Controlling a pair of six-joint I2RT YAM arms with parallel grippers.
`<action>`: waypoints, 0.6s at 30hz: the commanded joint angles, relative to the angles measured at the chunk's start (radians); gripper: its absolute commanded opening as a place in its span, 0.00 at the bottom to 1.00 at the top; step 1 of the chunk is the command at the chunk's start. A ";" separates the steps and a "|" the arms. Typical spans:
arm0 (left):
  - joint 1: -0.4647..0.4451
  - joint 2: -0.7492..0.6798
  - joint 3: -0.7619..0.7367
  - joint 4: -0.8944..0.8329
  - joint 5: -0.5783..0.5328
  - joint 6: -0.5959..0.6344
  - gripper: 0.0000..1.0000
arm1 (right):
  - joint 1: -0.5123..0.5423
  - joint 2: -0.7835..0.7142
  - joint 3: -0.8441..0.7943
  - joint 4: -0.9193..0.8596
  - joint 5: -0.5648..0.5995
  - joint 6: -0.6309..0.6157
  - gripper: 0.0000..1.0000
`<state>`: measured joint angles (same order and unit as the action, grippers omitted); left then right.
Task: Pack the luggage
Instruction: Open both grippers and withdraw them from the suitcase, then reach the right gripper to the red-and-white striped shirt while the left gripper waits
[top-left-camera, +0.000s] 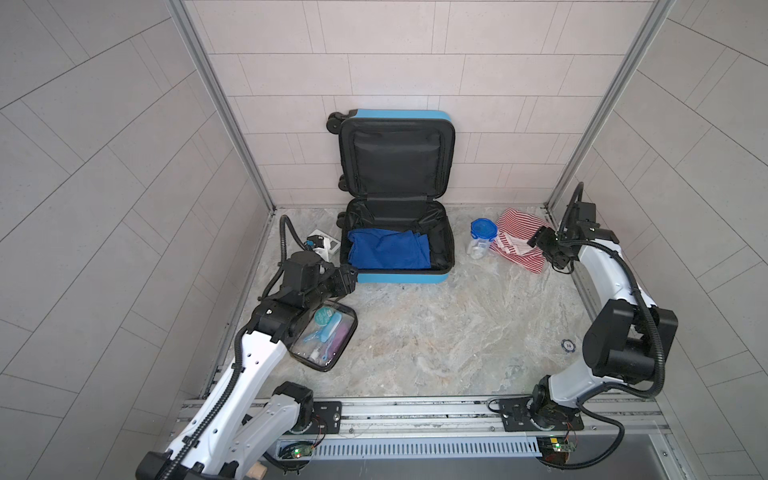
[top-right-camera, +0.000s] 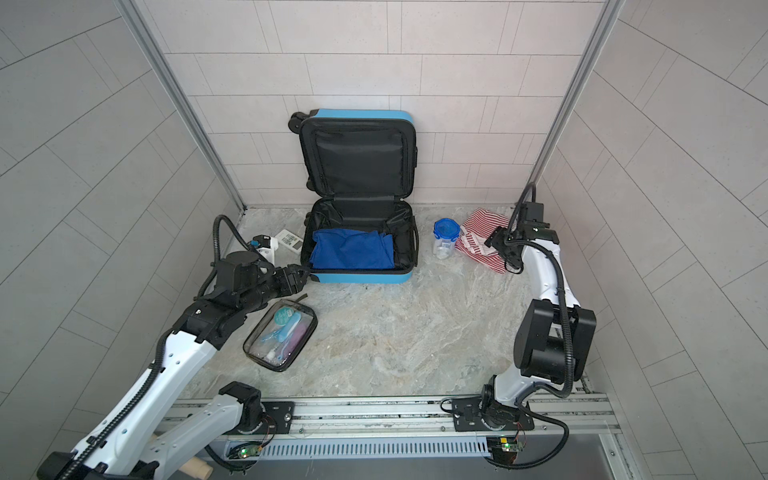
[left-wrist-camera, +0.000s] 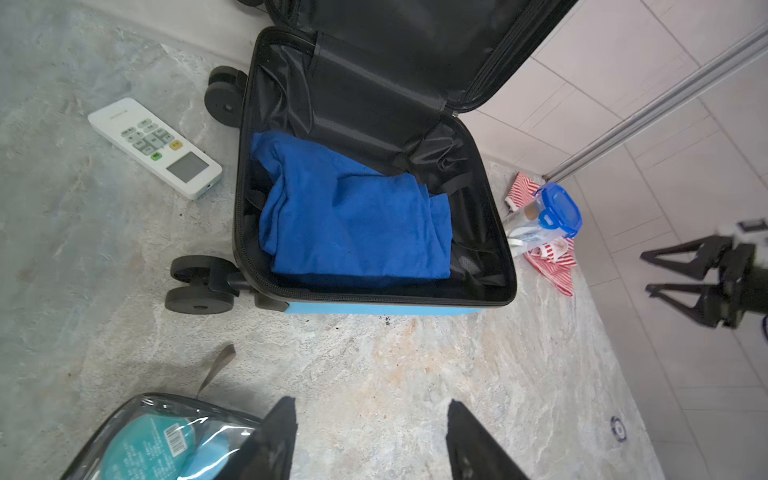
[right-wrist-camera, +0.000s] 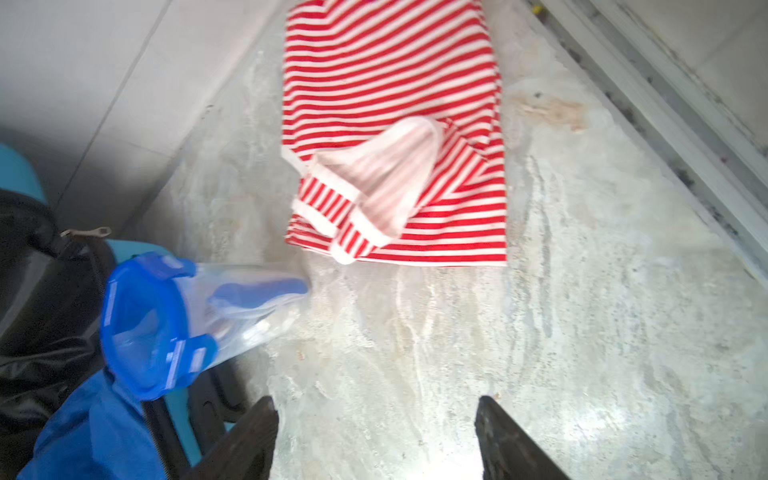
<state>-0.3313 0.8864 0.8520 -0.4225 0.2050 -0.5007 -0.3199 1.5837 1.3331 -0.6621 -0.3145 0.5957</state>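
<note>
The suitcase (top-left-camera: 401, 277) lies open at the upper middle of both top views. Its lid stands up by the back wall, and a blue cloth (top-left-camera: 388, 249) is folded in its lower half. The left pincer (left-wrist-camera: 372, 401) is spread and empty, between the case's front left corner and a clear pouch (top-left-camera: 328, 336). The right pincer (right-wrist-camera: 374, 399) is spread and empty over the desk (right-wrist-camera: 582, 311), near a striped shirt (right-wrist-camera: 395, 75) and a blue-lidded jar (right-wrist-camera: 141, 324).

The luggage (top-left-camera: 402, 277): smooth plastic shell, matt fabric lining; blue cloth (top-left-camera: 388, 249) matt; pouch (top-left-camera: 328, 340) glossy plastic.
</note>
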 joint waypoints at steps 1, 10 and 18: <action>-0.082 0.003 -0.050 0.095 0.023 -0.070 0.69 | -0.024 0.012 -0.027 0.057 -0.025 0.044 0.78; -0.400 0.119 -0.120 0.335 -0.145 -0.176 0.98 | -0.068 0.184 -0.040 0.144 -0.029 0.081 0.79; -0.445 0.201 -0.116 0.380 -0.131 -0.203 0.98 | -0.066 0.304 -0.025 0.230 -0.054 0.111 0.80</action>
<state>-0.7677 1.0870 0.7410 -0.0982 0.0978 -0.6792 -0.3824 1.8786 1.2911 -0.4831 -0.3595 0.6853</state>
